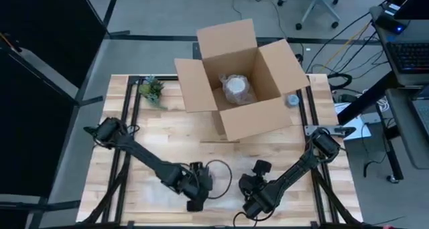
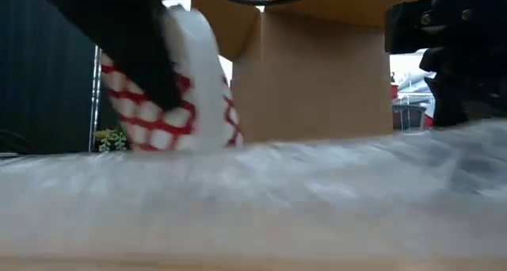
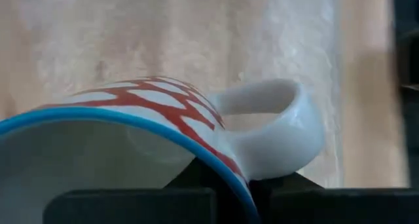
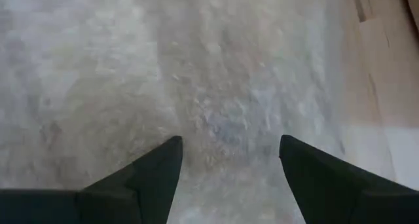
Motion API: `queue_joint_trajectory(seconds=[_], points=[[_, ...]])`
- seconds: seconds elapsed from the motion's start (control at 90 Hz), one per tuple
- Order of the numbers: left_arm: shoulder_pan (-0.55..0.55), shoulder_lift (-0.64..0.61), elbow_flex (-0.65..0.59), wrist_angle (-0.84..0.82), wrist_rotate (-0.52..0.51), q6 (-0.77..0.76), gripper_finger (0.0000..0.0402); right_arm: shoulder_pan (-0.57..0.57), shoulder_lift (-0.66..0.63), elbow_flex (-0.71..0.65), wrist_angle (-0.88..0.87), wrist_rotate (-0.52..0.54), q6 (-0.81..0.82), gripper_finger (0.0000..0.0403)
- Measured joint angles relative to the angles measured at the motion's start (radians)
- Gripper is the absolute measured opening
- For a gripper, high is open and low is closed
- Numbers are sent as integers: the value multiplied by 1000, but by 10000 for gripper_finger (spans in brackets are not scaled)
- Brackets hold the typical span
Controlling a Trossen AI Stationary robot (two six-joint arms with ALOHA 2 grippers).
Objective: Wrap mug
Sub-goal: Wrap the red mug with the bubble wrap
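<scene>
Near the front edge of the table (image 1: 167, 138), at about six o'clock in the overhead view, both arms reach inward and almost meet. Just left of centre, the left gripper (image 1: 199, 189) is clamped on the rim of a mug (image 3: 163, 129); its wrist camera shows the dark fingers pinching the blue-edged lip right beside the white handle. From table height the mug (image 2: 178, 89) appears white with a red lattice pattern, held against or just over a sheet of bubble wrap (image 2: 261, 184) that spreads across the near part of the table; whether it touches the sheet cannot be told.

Close beside it toward three o'clock, the right gripper (image 1: 253, 201) hangs over the same sheet with its two fingers spread apart and nothing between them, as the right wrist camera shows, where the bubble wrap (image 4: 209, 86) fills most of the picture.

Toward twelve o'clock, at the far side of the table, stands an open cardboard box (image 1: 255, 118) with its flaps up and a wrapped bundle (image 1: 236, 88) inside. A small green plant (image 1: 151, 90) sits at roughly ten o'clock, left of the box.
</scene>
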Motion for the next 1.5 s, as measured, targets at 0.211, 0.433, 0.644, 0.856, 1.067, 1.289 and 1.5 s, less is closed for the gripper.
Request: queue_joint_trajectory(seconds=[0.211,0.433,0.644,0.856,1.067,1.289,1.5], points=[[-107,-40,0,15,67,-130,8,-4,-7,-55,0,2,67,242],[-216,-40,0,25,65,-261,8,-7,-11,-75,-33,-33,110,242],[-294,-71,0,-18,-22,-382,8,-6,-42,-84,-124,-88,199,242],[-307,-161,28,-187,-207,-415,8,-9,-53,-83,-110,-80,198,242],[-86,-180,53,-88,-251,-80,8,-19,-53,-82,-61,-67,150,242],[143,-68,52,92,-43,199,8,-22,-54,-81,-61,-61,149,242],[211,10,52,98,60,312,8,-20,-55,-81,-57,-59,149,242]])
